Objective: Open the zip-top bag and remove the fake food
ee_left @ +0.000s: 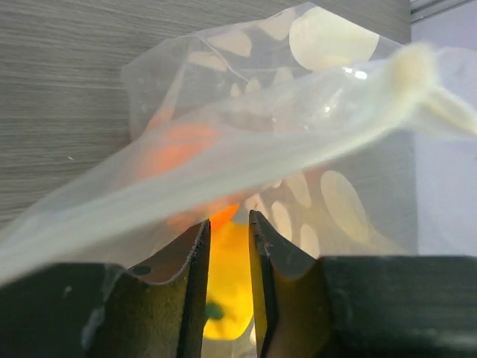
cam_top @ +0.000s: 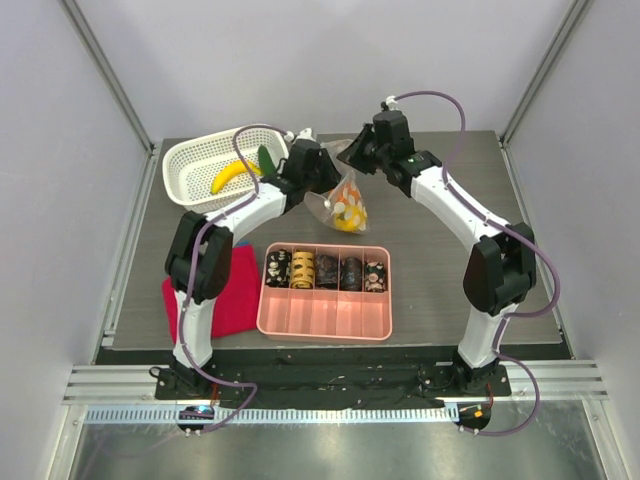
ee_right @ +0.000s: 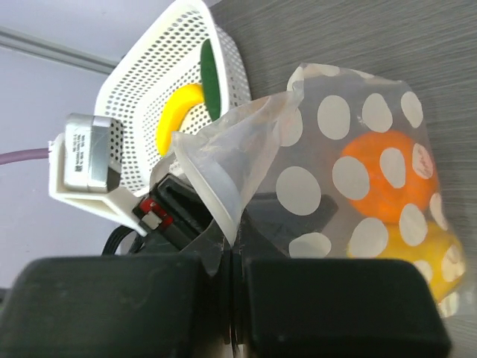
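The zip-top bag (cam_top: 347, 205), clear with cream spots, hangs between my two grippers behind the pink tray. An orange piece (ee_right: 380, 175) and a yellow piece (ee_right: 425, 250) lie inside it. My right gripper (ee_right: 237, 242) is shut on the bag's rim and holds it up; it shows in the top view (cam_top: 352, 158) too. My left gripper (ee_left: 229, 224) has its jaws narrowly apart at the bag's mouth, under the lifted film (ee_left: 246, 149), with the yellow piece (ee_left: 227, 276) seen through the gap. A yellow banana (cam_top: 232, 175) and a green piece (cam_top: 267, 158) lie in the white basket (cam_top: 190, 160).
The pink tray (cam_top: 325, 315) with several dark patterned cylinders in its back row stands in front of the bag. A red cloth (cam_top: 235, 290) lies at the front left by the left arm. The basket sits at the back left corner.
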